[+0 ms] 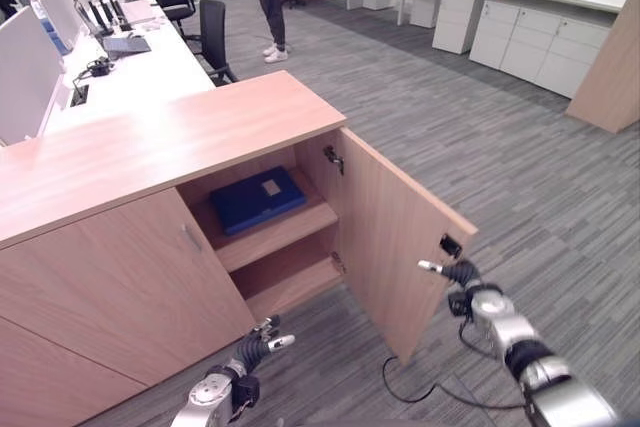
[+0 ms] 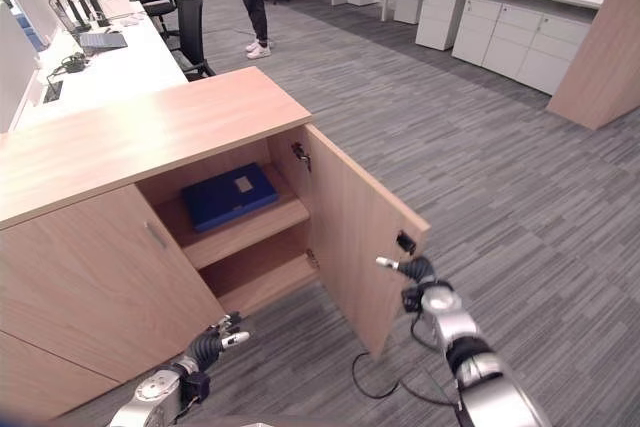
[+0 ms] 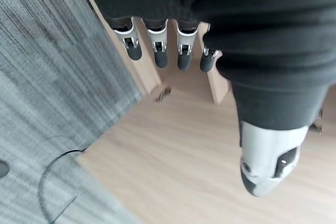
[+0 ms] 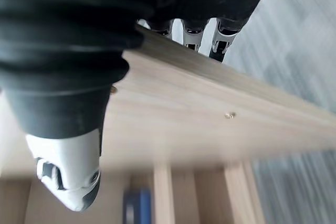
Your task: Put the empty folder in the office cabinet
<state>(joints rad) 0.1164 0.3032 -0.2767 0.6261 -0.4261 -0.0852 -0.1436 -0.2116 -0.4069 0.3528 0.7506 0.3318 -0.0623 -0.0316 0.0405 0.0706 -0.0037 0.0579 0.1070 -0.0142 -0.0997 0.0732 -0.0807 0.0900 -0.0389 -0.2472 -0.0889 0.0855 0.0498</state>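
Our right robot hand [image 1: 462, 275] sits at the free edge of the open cabinet door [image 1: 395, 237], fingers extended over that edge with the thumb apart, clasping nothing. Our left robot hand [image 1: 256, 347] hangs low before the closed door [image 1: 120, 287], fingers loosely straight and empty. Beyond them the blue folder [image 1: 258, 198] lies flat on the upper shelf [image 1: 285, 232] inside the office cabinet [image 1: 150, 147].
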